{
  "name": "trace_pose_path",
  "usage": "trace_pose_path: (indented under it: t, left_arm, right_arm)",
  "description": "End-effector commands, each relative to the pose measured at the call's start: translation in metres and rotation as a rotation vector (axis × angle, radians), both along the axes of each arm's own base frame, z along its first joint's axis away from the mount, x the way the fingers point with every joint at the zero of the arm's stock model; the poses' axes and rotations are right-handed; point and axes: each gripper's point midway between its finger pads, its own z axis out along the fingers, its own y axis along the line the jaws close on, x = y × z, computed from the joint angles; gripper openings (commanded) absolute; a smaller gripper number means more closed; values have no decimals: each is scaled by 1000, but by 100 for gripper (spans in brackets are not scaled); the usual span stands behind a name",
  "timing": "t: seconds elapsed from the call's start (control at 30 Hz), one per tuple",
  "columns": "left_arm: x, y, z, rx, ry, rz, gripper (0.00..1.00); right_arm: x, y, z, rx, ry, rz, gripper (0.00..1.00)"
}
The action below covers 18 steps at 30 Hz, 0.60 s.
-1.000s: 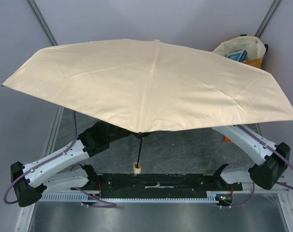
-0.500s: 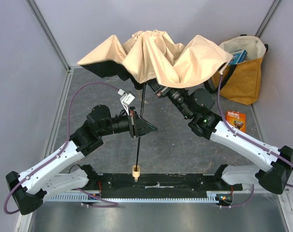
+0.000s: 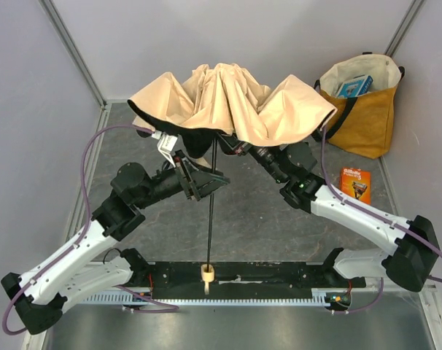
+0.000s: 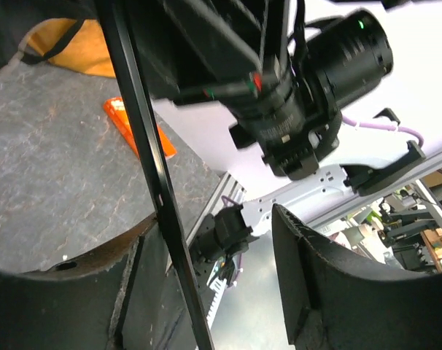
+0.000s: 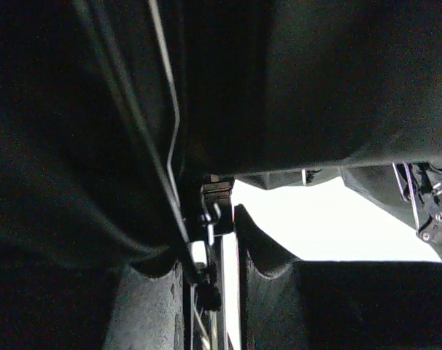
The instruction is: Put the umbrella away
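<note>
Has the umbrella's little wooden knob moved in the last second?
Yes. The wooden knob has shifted toward the arms' bases: before it sat just beyond the black base rail, now it overlaps it.

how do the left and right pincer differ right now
The left pincer is open, fingers wide apart, with the umbrella's black shaft passing between them near one finger. The right pincer is closed narrowly on the umbrella near its top. The left pincer sits in plain view below the canopy; the right pincer is tucked up under its folds. Both meet the same shaft from opposite sides.
</note>
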Motion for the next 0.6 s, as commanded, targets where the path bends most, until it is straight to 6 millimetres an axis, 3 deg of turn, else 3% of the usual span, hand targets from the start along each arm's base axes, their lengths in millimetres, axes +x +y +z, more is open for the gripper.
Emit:
trace_pose_path:
  t: [0.0, 0.2, 0.37, 0.57]
  left_arm:
    - [-14, 18, -30, 25, 95, 24, 64]
    - [-39, 21, -96, 37, 263, -61, 63]
    - [-41, 17, -109, 24, 293, -83, 59]
    - [-24, 12, -107, 75, 256, -29, 12]
  right_arm:
    - [3, -19, 62, 188, -114, 18, 0]
    - [26, -21, 66, 208, -140, -22, 0]
    - [36, -18, 65, 200, -148, -44, 0]
    - [44, -16, 68, 146, -152, -66, 0]
